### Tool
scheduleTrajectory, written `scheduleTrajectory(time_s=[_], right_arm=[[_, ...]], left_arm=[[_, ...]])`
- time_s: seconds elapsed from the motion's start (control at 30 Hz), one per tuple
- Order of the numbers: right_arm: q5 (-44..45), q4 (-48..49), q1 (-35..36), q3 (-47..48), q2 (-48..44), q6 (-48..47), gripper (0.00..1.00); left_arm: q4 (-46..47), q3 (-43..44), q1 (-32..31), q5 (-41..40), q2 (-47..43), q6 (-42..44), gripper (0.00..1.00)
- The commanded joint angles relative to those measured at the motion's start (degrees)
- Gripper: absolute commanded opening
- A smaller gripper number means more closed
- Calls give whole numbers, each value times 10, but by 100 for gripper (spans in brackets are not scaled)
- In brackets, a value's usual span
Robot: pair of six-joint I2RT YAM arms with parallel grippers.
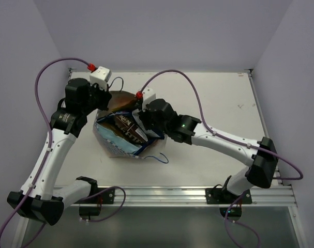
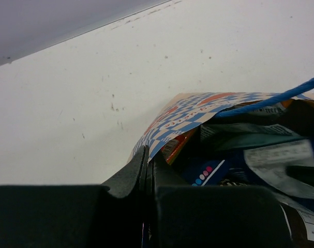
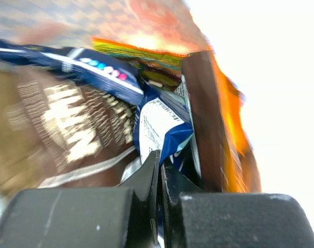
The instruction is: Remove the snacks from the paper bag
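The blue-and-white checkered paper bag lies left of the table's middle, its mouth open and full of snacks. My left gripper is at the bag's far edge; in the left wrist view it is shut on the checkered rim, beside a blue cord handle. My right gripper reaches into the mouth; in the right wrist view it is shut on a small blue packet. A brown chip bag, another blue packet and the orange bag lie around it.
The white table extends to the right of the bag and behind it. A metal rail runs along the near edge between the arm bases. Lilac walls close the back and both sides. A blue cord handle trails on the table.
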Motion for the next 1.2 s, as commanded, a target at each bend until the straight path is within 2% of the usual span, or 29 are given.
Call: scheduleTrajectory(time_s=[0.0, 0.17, 0.4, 0.43, 0.57, 0.7, 0.83, 0.87, 0.93, 0.97, 1.03, 1.1, 1.17], right_arm=[[-4, -1, -2, 37, -136, -8, 0], [19, -1, -34, 17, -231, 8, 0], [19, -1, -207, -58, -314, 77, 0], [-2, -1, -244, -64, -313, 90, 0], [-75, 13, -314, -85, -274, 116, 0], [-173, 62, -364, -98, -205, 148, 0], [-203, 85, -389, -101, -124, 176, 1], [-194, 84, -393, -99, -108, 177, 20], [-143, 30, -394, -86, -66, 179, 42], [-95, 2, -394, -62, -49, 179, 60], [-74, -70, -394, -45, -52, 178, 69], [-83, -88, -394, -48, -98, 179, 76], [-113, -103, -388, -68, -143, 206, 77]], left_arm=[[110, 73, -3, -57, 2, 12, 0], [123, 101, -3, -70, 45, 24, 0], [142, 139, -3, -99, 71, 71, 0], [145, 140, -3, -97, 71, 78, 0], [149, 143, -3, -62, 71, 84, 0], [153, 111, -3, -7, 48, 85, 0], [157, 65, -3, 8, 23, 73, 0], [157, 50, -3, 11, 20, 63, 0], [157, 40, -3, 21, 17, 51, 0], [157, 34, -3, 28, 16, 41, 0], [160, 30, -4, 32, 16, 34, 0], [164, 27, -5, 35, 18, 23, 0], [164, 27, -9, 36, 20, 9, 0]])
